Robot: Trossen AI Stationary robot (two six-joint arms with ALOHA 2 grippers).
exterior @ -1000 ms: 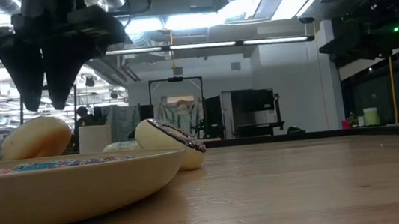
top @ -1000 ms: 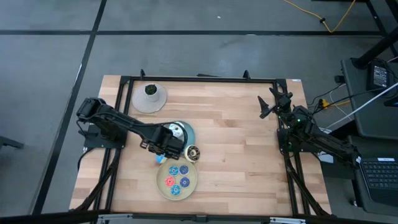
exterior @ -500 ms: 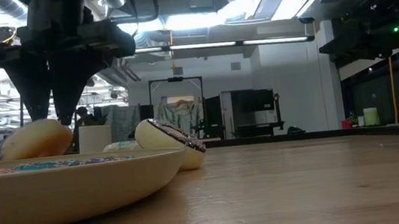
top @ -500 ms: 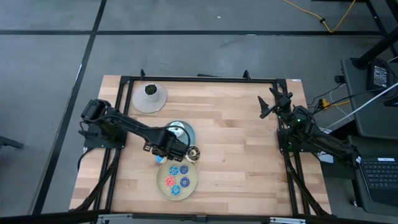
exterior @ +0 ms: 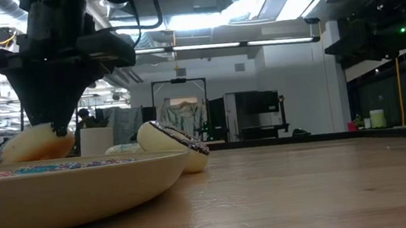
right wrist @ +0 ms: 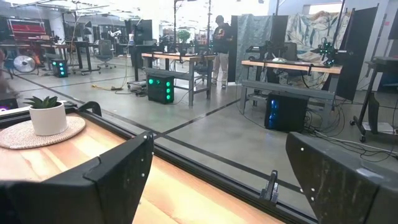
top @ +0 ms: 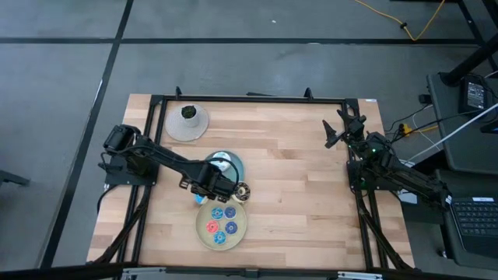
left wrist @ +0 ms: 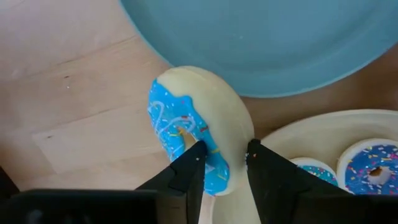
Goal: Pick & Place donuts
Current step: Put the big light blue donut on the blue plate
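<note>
Left wrist view: the left end effector is seen set down over a blue-iced donut, its fingers straddling the ring's rim with a narrow gap between them; full closure on the ring cannot be confirmed.
Donut position: the blue-iced donut is found standing on edge, tilted, on the tabletop, between the blue plate and the beige plate, touching or nearly touching the latter.
Other donuts: five small iced rings are noted lying flat in the beige plate; a chocolate donut is noted just beside that plate's rim.
Left arm: it is placed low over the gap between both plates in the high view.
Right end effector: it is parked near the far right tabletop edge, fingers spread wide, nothing held.
Handling judgement: the ring is judged light and rigid, with a smooth iced face that may slip; tipping is considered likely if pressed off-centre.
Recommended hold: across the rim's thickness, one finger through the hole side, squarely applied.
Bystander item: a potted plant is recorded at the far left.
</note>
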